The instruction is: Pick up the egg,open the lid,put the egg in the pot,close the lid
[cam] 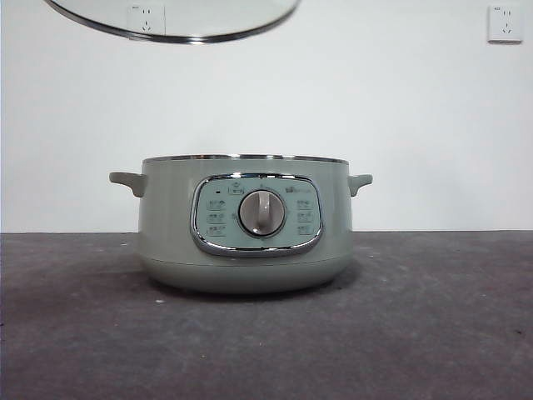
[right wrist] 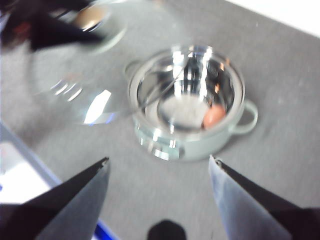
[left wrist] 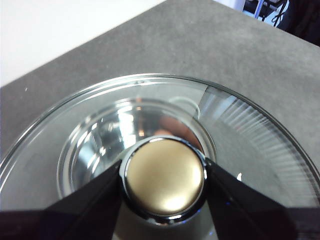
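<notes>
The sage-green pot [cam: 246, 229] stands open on the table, its dial facing the front view. The egg [right wrist: 214, 116] lies inside the pot's steel bowl [right wrist: 187, 95]; through the lid glass it shows as a faint orange patch [left wrist: 165, 133]. My left gripper [left wrist: 164, 181] is shut on the lid's knob [left wrist: 164, 177] and holds the glass lid [cam: 171, 21] in the air above the pot, up and to the left. The lid and left gripper also show in the right wrist view [right wrist: 85, 70]. My right gripper [right wrist: 159, 167] is open and empty, high above the table near the pot.
The dark grey table [cam: 433, 333] runs under the pot. A white wall with two sockets [cam: 504, 22] stands behind. The table's edge and a blue-and-white strip [right wrist: 20, 170] show in the right wrist view.
</notes>
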Robot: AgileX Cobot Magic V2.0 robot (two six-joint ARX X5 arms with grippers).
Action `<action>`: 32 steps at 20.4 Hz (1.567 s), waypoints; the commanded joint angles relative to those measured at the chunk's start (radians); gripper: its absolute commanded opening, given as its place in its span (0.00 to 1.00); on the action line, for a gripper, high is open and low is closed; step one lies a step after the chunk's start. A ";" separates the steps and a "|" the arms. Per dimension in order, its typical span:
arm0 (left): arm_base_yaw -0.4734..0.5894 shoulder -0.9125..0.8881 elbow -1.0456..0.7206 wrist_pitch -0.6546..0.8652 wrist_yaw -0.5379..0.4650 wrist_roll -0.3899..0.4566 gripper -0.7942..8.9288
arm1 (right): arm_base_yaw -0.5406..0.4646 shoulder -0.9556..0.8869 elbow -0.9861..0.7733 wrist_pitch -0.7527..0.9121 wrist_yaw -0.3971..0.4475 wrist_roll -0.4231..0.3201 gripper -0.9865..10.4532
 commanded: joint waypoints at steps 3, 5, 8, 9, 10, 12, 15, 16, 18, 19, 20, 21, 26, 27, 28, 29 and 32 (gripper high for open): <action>-0.004 0.109 0.007 0.138 0.003 0.023 0.07 | 0.001 -0.172 -0.272 -0.022 0.001 0.047 0.38; -0.004 0.165 0.007 0.180 0.003 0.031 0.07 | 0.001 -0.254 -0.393 0.009 0.001 0.076 0.38; -0.008 0.244 0.007 0.248 0.003 0.031 0.07 | 0.001 -0.368 -0.541 0.037 0.020 0.130 0.38; -0.011 0.267 0.007 0.264 -0.004 0.031 0.07 | 0.001 -0.399 -0.579 0.037 0.035 0.147 0.38; -0.011 0.288 0.007 0.278 -0.005 0.031 0.07 | 0.001 -0.425 -0.612 0.037 0.042 0.158 0.38; -0.011 0.325 0.007 0.306 -0.005 0.031 0.07 | 0.001 -0.479 -0.663 0.037 0.043 0.186 0.38; -0.011 0.370 0.007 0.335 -0.010 0.031 0.07 | 0.001 -0.541 -0.701 0.037 0.053 0.214 0.38; -0.011 0.380 0.007 0.343 -0.016 0.031 0.07 | 0.001 -0.554 -0.704 0.035 0.061 0.224 0.38; -0.011 0.397 0.007 0.346 -0.024 0.030 0.07 | 0.001 -0.574 -0.704 0.036 0.069 0.225 0.38; -0.011 0.403 0.007 0.345 -0.024 0.030 0.07 | 0.001 -0.581 -0.704 0.036 0.074 0.225 0.38; -0.011 0.409 0.007 0.345 -0.026 0.030 0.07 | 0.001 -0.582 -0.704 0.035 0.077 0.225 0.38; -0.011 0.418 0.007 0.347 -0.026 0.030 0.07 | 0.001 -0.584 -0.704 0.032 0.082 0.225 0.38; -0.023 0.439 0.007 0.343 -0.028 0.030 0.07 | 0.001 -0.584 -0.704 0.018 0.099 0.225 0.38; -0.028 0.439 0.007 0.343 -0.030 0.030 0.07 | 0.001 -0.584 -0.704 0.019 0.105 0.224 0.38; -0.029 0.439 0.007 0.342 -0.030 0.029 0.07 | 0.001 -0.584 -0.704 0.019 0.117 0.224 0.38; -0.030 0.439 0.007 0.339 -0.030 0.029 0.07 | 0.001 -0.584 -0.704 0.019 0.125 0.224 0.38; -0.035 0.439 0.007 0.326 -0.030 0.026 0.07 | 0.001 -0.585 -0.704 0.018 0.125 0.222 0.38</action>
